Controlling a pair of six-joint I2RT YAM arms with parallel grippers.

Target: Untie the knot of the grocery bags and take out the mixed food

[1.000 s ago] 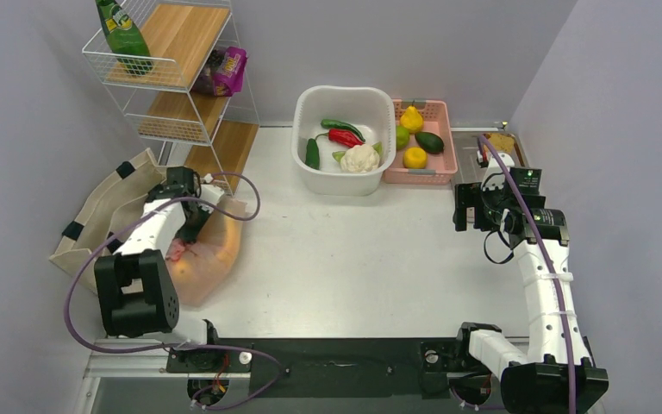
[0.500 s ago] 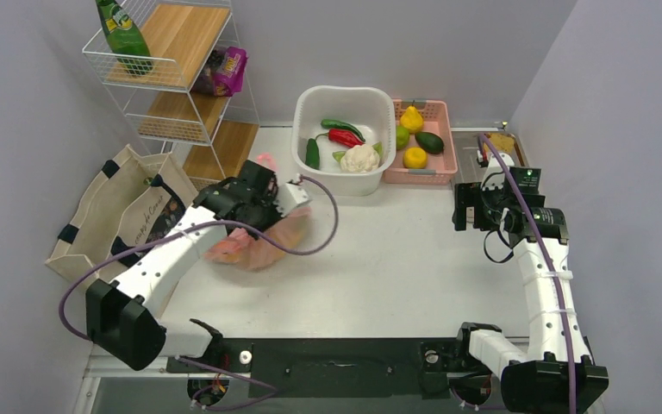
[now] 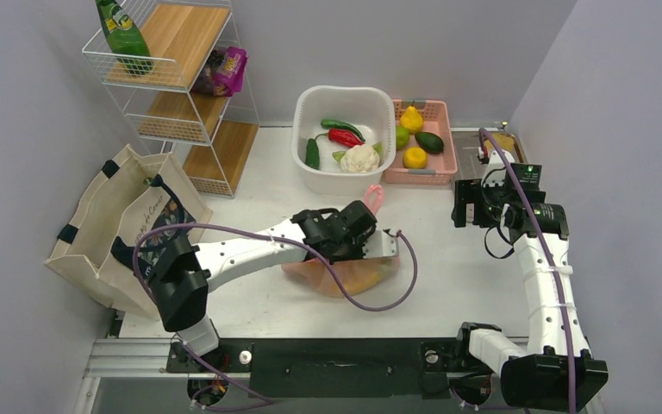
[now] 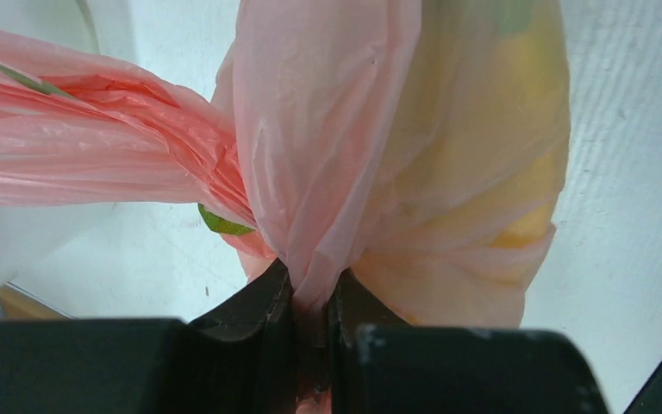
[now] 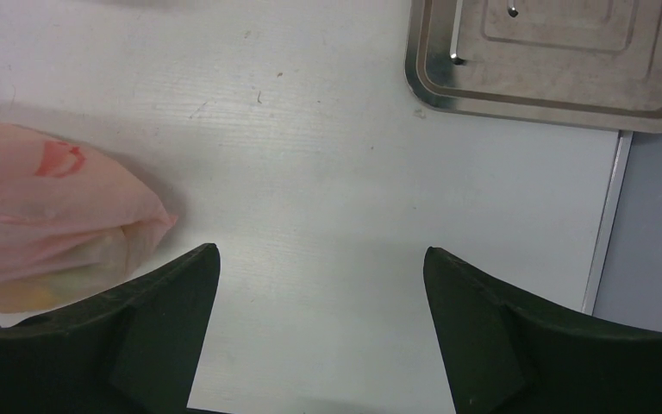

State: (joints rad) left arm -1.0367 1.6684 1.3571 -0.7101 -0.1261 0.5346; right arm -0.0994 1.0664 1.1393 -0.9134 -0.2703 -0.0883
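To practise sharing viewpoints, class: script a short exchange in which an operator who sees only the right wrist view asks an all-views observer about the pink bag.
Operator: I see one end of the pink bag on the table. Is anything holding it?
Observer: Yes. The left gripper is shut on its gathered plastic.
Operator: Is the knot undone?
Observer: No. It looks tied, close to the closed jaws.

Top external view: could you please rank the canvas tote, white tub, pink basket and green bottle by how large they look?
1. canvas tote
2. white tub
3. pink basket
4. green bottle, smallest even though the wire rack lifts it nearer the camera; its top is cropped.
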